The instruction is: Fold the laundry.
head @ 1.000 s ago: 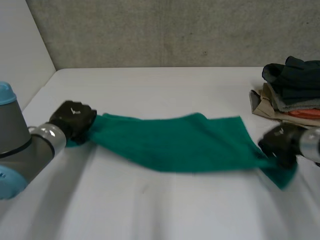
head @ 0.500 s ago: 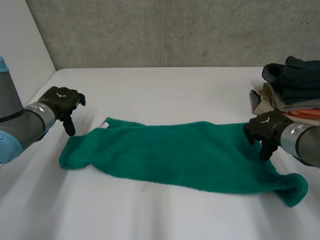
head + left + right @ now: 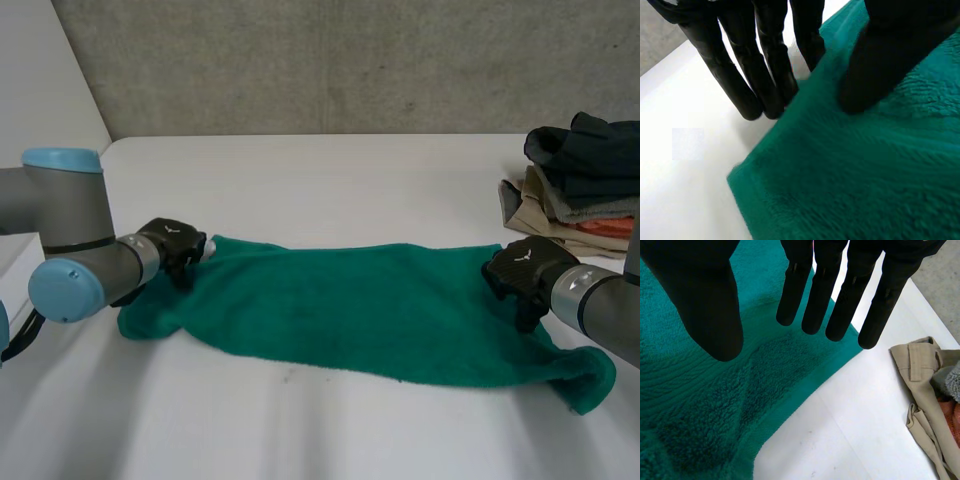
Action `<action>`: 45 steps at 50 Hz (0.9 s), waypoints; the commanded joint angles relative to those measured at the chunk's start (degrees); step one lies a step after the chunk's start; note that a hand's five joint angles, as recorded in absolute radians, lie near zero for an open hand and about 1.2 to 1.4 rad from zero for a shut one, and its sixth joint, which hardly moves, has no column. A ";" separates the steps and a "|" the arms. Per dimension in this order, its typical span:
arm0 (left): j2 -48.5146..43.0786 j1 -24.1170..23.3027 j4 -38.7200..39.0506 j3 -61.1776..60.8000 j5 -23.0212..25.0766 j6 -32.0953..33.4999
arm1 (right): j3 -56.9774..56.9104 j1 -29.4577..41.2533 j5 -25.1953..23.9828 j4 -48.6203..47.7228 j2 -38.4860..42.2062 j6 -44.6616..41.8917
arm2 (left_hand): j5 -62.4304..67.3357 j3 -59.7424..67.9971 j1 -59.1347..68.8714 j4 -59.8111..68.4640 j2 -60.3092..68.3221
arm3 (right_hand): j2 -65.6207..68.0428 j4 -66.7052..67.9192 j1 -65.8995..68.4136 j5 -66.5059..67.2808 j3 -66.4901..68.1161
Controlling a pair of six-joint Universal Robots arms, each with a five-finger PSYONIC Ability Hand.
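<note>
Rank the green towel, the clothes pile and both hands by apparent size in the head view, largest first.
1. green towel
2. clothes pile, partly cut off at the view's edge
3. left hand and right hand: these look about alike, so they are not ranked against each other

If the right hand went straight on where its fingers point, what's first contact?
Most likely the green towel: the right hand points its straight fingers down at the towel corner beside the clothes pile, white table underneath. The gap is hard to judge.
</note>
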 commanded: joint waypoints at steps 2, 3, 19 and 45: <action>5.84 -2.30 0.02 -0.46 -2.74 -0.48 | -1.48 -0.22 0.07 -0.30 -0.51 0.02 | 18.88 18.18 15.62 18.51 17.80 | 2.08 2.51 1.87 3.83 2.02; 6.98 -2.56 0.37 -0.54 -3.35 -0.57 | -1.92 -0.14 0.07 -0.30 -0.43 0.02 | 18.88 18.18 15.62 18.51 17.80 | 1.40 1.83 1.20 3.16 1.35; 35.97 -7.48 3.80 -12.56 1.11 1.88 | -24.31 2.24 -2.82 -0.83 10.01 7.22 | 18.88 18.18 15.62 18.51 17.80 | -27.69 -27.26 -27.89 -25.93 -27.74; 47.52 -3.62 25.15 -26.21 6.48 5.67 | -51.31 4.79 -17.07 2.87 33.77 18.02 | 18.88 18.18 15.62 18.51 17.80 | 37.08 37.51 36.87 38.83 37.02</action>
